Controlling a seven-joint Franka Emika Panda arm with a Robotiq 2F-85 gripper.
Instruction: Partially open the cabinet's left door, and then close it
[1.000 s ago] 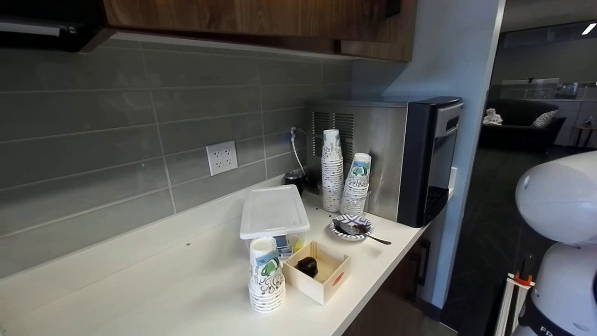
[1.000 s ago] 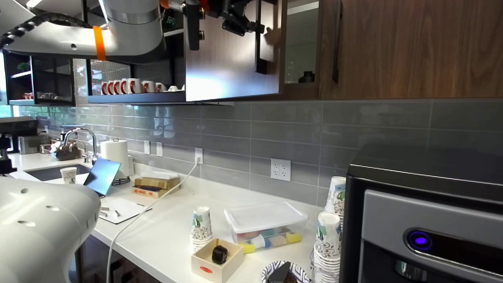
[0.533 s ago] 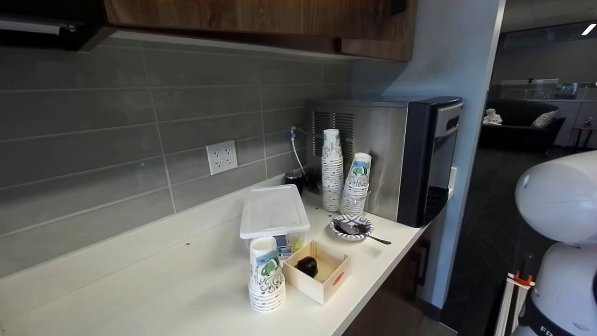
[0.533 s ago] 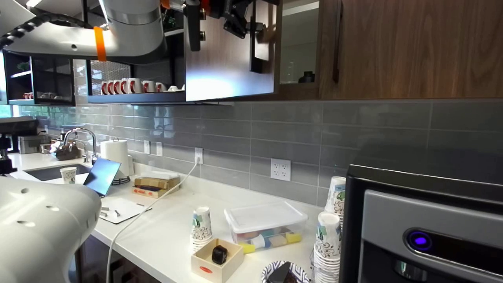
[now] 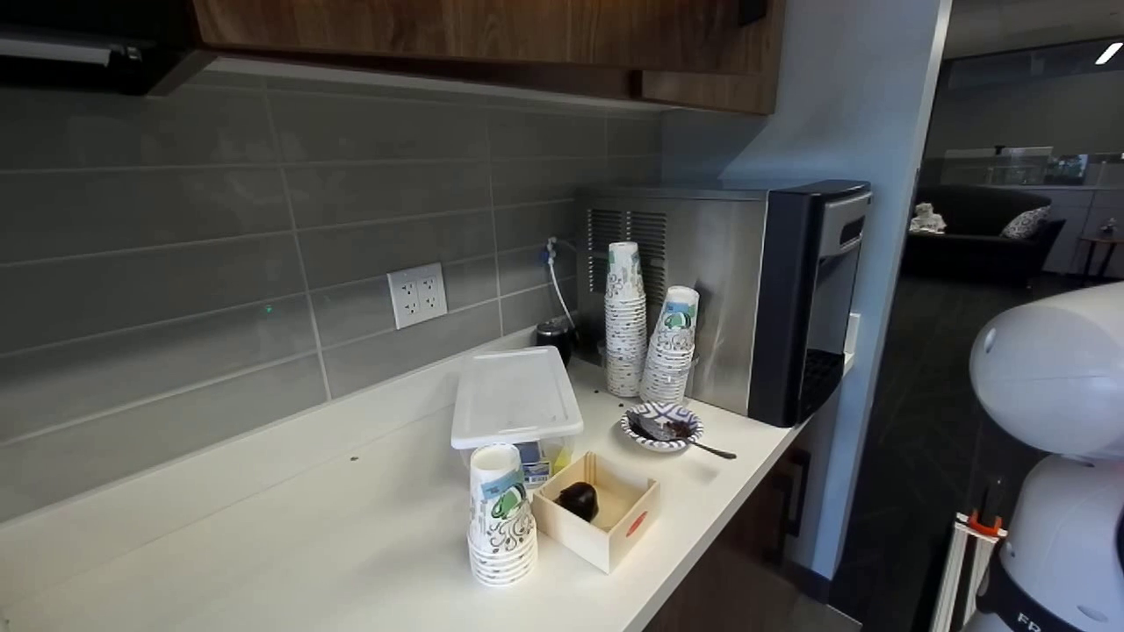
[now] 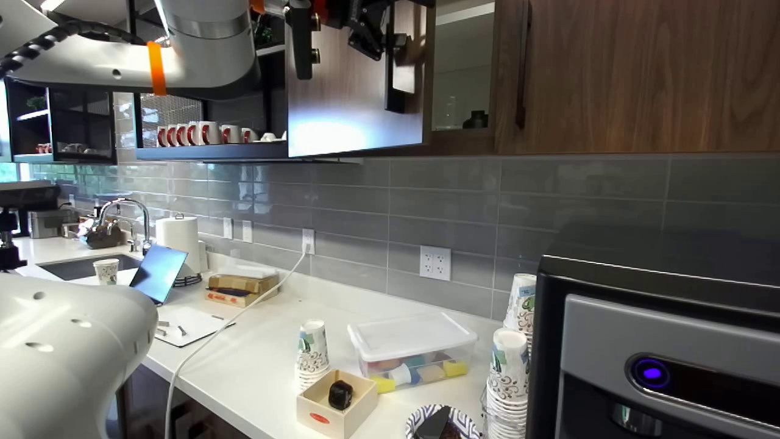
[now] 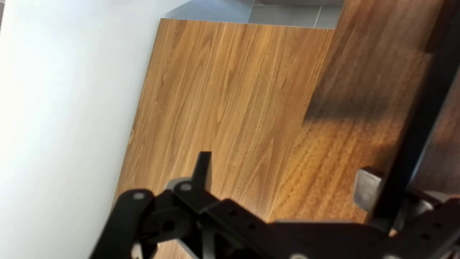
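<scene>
The brown wooden cabinet's left door stands partly open; it shows in both exterior views (image 5: 483, 31) (image 6: 347, 91) and at the right of the wrist view (image 7: 330, 162). Its dark vertical handle (image 6: 393, 100) also crosses the wrist view's right side (image 7: 413, 144). My gripper (image 7: 285, 169) is open, its fingers wide apart. One of its fingers (image 7: 366, 189) sits between the handle and the door panel; I cannot tell if it touches both. The free finger (image 7: 203, 167) stands over the wood to the left. In an exterior view the top of the gripper is cut off.
The adjoining cabinet door (image 6: 646, 73) is shut. A shelf with mugs (image 6: 207, 133) lies left of the open door. Below, the white counter (image 6: 268, 360) carries paper cups (image 6: 312, 350), a lidded plastic box (image 6: 414, 341) and a small wooden box (image 6: 323, 414). A dispenser (image 5: 685, 281) stands at the end.
The left door has swung slightly wider open, its handle edge moving outward. My gripper moved along with the handle, the finger staying behind it. The dark gap beside the door has widened.
</scene>
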